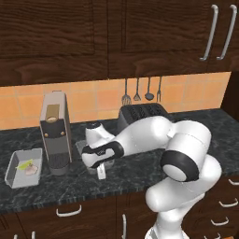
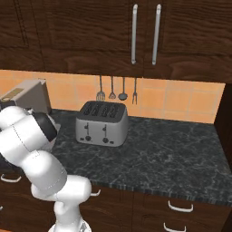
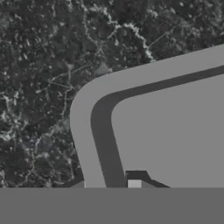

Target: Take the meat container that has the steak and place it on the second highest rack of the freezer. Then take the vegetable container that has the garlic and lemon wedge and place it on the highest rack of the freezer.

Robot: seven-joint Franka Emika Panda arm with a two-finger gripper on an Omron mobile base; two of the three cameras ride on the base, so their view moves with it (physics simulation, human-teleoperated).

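Note:
The meat container (image 1: 80, 147) lies on the dark counter just right of the coffee machine, mostly covered by my hand, and the steak is hidden. In the hand view its grey rim (image 3: 83, 122) runs between my fingertips. My gripper (image 3: 105, 186) (image 1: 101, 171) points down, shut on that rim with one finger inside the tray and one outside. The vegetable container (image 1: 14, 161) sits at the counter's left, holding the lemon wedge (image 1: 24, 164) and the garlic (image 1: 31, 171). The freezer is out of view.
A tall coffee machine (image 1: 55, 130) stands between the two trays. A silver toaster (image 2: 102, 122) (image 1: 140, 112) sits at the back under hanging utensils (image 2: 112, 93). Dark wall cabinets (image 1: 116, 32) hang overhead, with open counter (image 2: 167, 154) to the right.

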